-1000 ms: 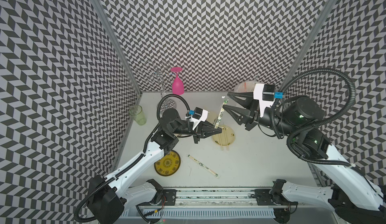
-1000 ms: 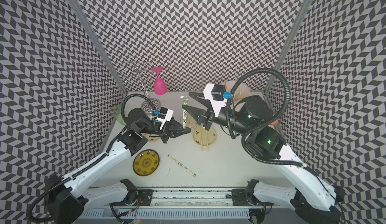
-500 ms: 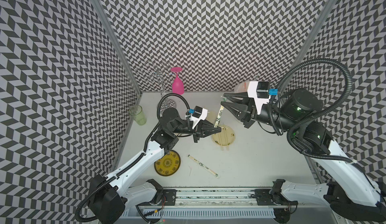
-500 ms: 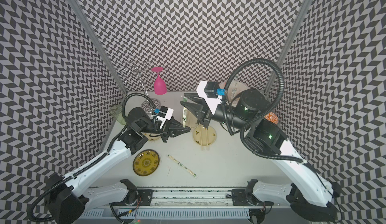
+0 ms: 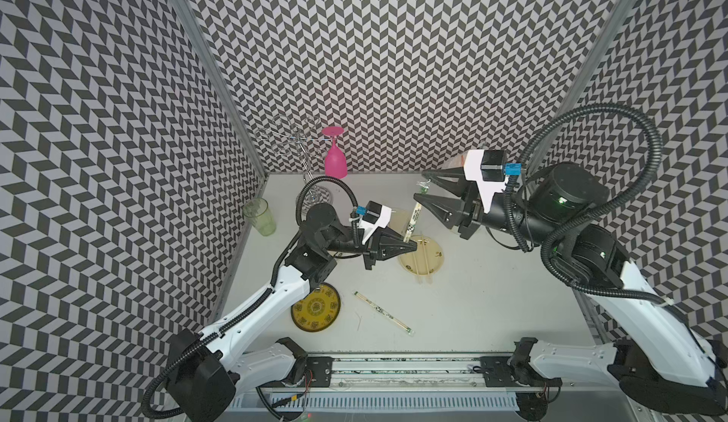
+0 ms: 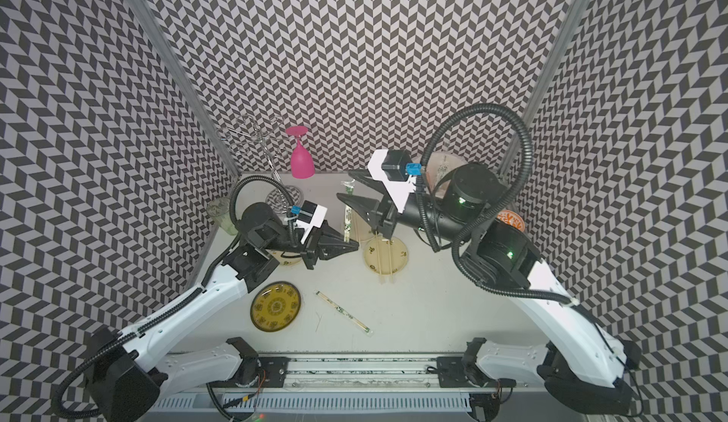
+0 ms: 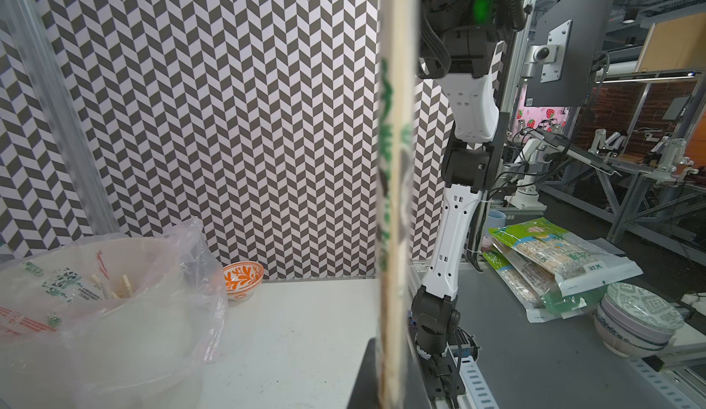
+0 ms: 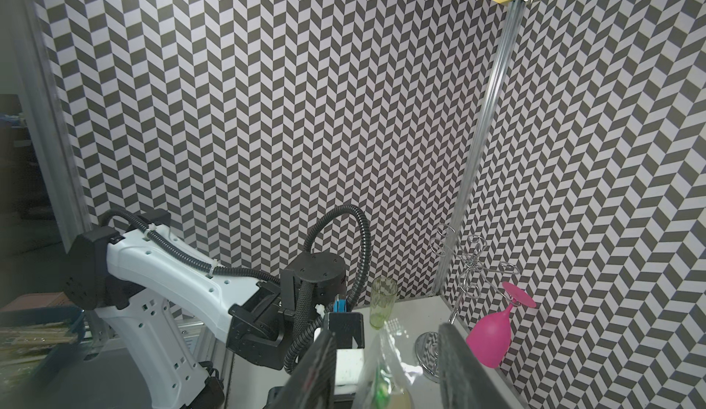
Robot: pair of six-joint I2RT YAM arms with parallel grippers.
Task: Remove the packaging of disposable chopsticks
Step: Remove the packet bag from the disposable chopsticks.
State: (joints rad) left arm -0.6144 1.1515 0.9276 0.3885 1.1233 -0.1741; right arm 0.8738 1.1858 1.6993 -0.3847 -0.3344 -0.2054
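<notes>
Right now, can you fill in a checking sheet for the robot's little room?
Surface: pale table, no spills seen.
Job's things: wrapped chopsticks held up between the arms; second wrapped pair lying on the table; bare chopsticks on the cream plate.
Clutter: yellow plate, green cup, pink glass hanging upside down from the wire rack, bag-lined bin, orange bowl.
Grippers: left gripper shut on the wrapped chopsticks; right gripper open, jaws either side of the sleeve at its top end.
Cables: black hoses arch over both arms; no snag seen.
Surroundings: zigzag walls; outside, chopstick bags and stacked bowls.
</notes>
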